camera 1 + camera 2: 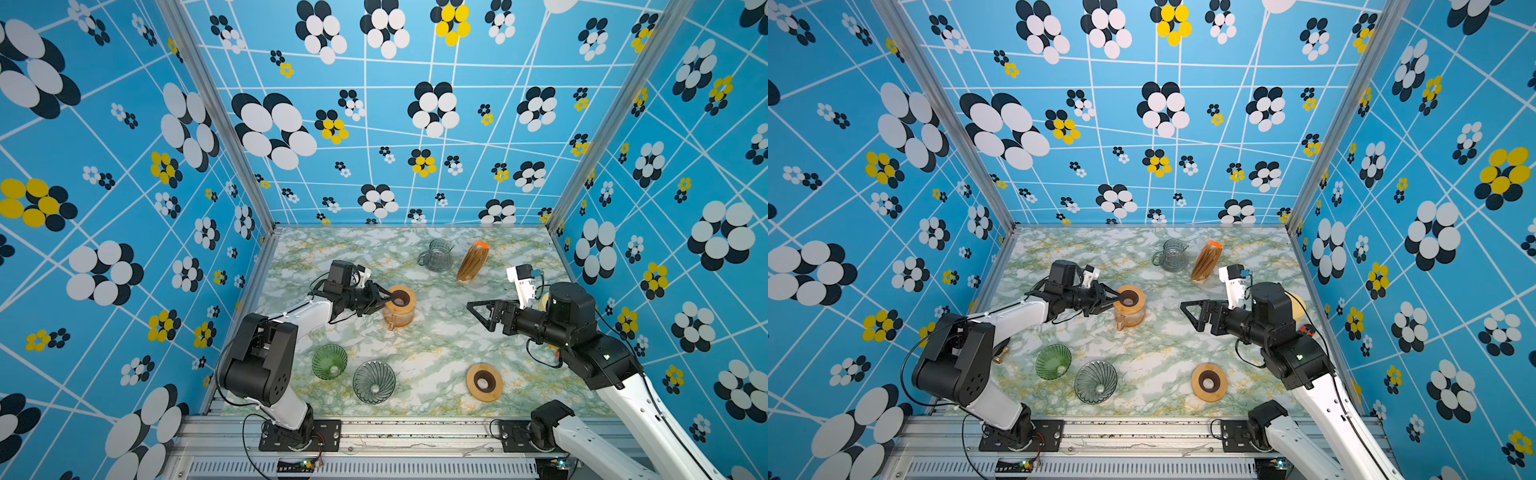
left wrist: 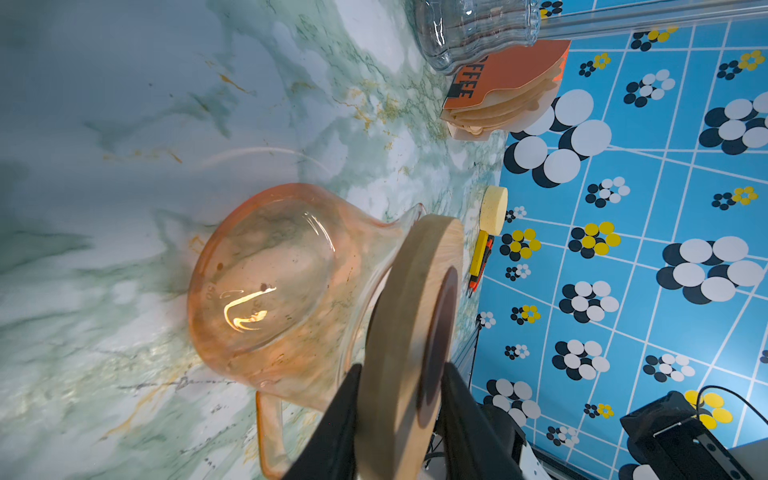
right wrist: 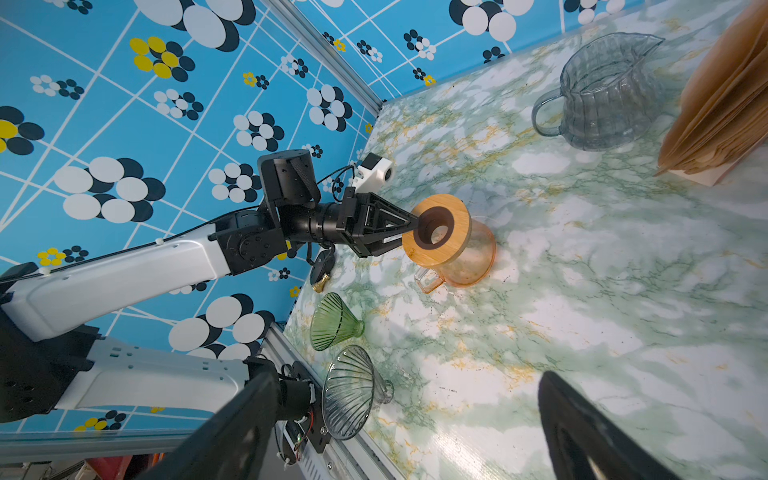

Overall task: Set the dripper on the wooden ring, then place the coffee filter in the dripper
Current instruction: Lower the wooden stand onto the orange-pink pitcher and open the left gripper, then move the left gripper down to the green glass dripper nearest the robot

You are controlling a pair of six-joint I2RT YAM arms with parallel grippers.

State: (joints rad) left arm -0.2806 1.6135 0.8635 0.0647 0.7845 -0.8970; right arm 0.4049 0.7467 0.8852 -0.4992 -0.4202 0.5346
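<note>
Two glass drippers stand upright at the near left of the marble table (image 1: 440, 340): the green dripper (image 1: 329, 361) and, just beside it, the clear dripper (image 1: 374, 381). The coffee filters (image 1: 473, 262) stand on edge as a stack at the back of the table, just beside the grey carafe (image 1: 435, 255) and well apart from both drippers.

Your left gripper (image 1: 388, 298) is at the amber carafe (image 1: 399, 319) in the middle of the table. Its fingers (image 2: 340, 415) straddle the rim of the wooden ring (image 1: 412, 300) that sits on the carafe's mouth — one finger over the ring's dark hole, the other under its outer edge. In the left wrist view they flank the ring closely, but you cannot tell from the pictures whether they press on it or stand just clear.

Your right gripper (image 1: 478, 318) hovers above bare table to the right of centre, jaws spread wide and holding nothing, pointing toward the amber carafe. A second wooden ring (image 1: 484, 397) lies flat near the front of the table — below that gripper in both top views.
</note>
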